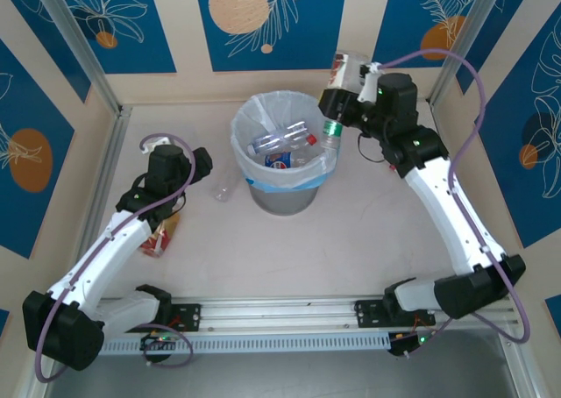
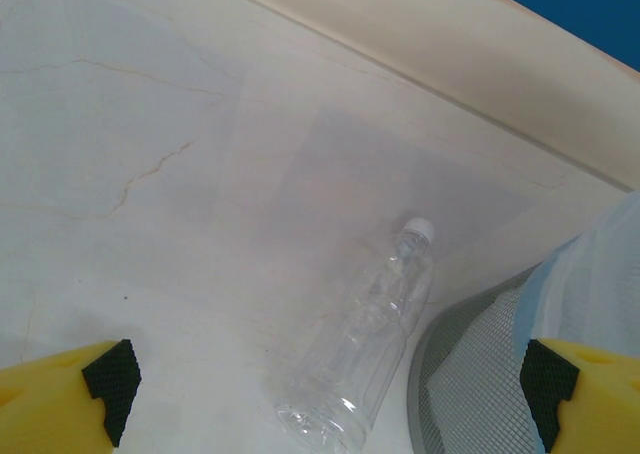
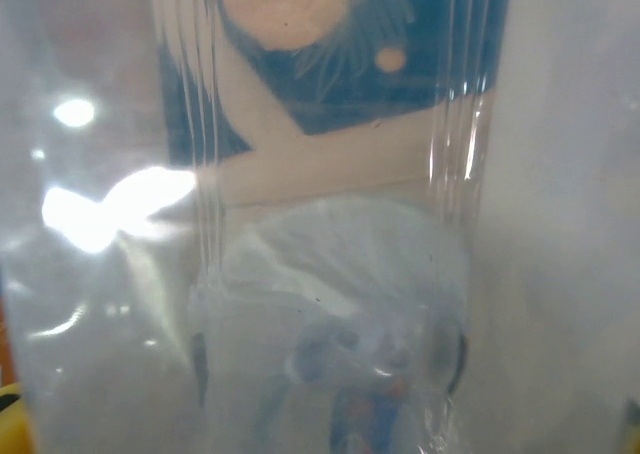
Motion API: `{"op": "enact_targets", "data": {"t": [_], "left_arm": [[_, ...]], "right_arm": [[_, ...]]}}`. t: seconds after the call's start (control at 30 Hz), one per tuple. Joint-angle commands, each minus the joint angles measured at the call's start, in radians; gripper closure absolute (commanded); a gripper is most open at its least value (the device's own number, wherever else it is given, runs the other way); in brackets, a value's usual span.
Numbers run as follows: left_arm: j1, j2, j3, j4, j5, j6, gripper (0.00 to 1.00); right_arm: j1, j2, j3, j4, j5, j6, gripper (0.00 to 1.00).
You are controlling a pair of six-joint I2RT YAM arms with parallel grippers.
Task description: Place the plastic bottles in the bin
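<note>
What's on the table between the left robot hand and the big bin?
A clear bottle with a white cap lies there, between the left gripper and the bin, seen in the top and left wrist views.

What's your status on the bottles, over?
Left pincer open above clear bottle lying beside bin. Right pincer shut on green-capped bottle, upended at bin's rim. Several bottles in bin.

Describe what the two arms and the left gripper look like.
The left arm and right arm have white shells with black joints, each trailed by a purple cable. The left gripper has yellow fingers with black pads.
</note>
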Motion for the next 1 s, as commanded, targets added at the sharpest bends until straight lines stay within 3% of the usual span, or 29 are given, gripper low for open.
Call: {"op": "enact_targets", "data": {"t": [0.0,0.13,0.27,0.6,0.97], "left_arm": [[0.016,-0.001,-0.012,0.017,0.024,0.027,0.01],[0.016,-0.01,-0.015,0.014,0.023,0.039,0.01],[0.016,-0.011,-0.018,0.012,0.02,0.04,0.01],[0.019,-0.014,-0.012,-0.005,0.026,0.057,0.01],[0.023,0.001,-0.007,-0.01,0.018,0.051,0.01]], "right_arm": [[0.052,0.064,0.099,-0.066,-0.039,-0.076,0.38],[0.103,0.146,0.203,-0.122,-0.053,-0.109,0.37],[0.143,0.207,0.23,-0.116,0.013,-0.134,0.37],[0.147,0.32,0.237,-0.077,0.092,-0.209,0.35],[0.15,0.345,0.204,-0.104,-0.003,-0.297,0.28]]}}
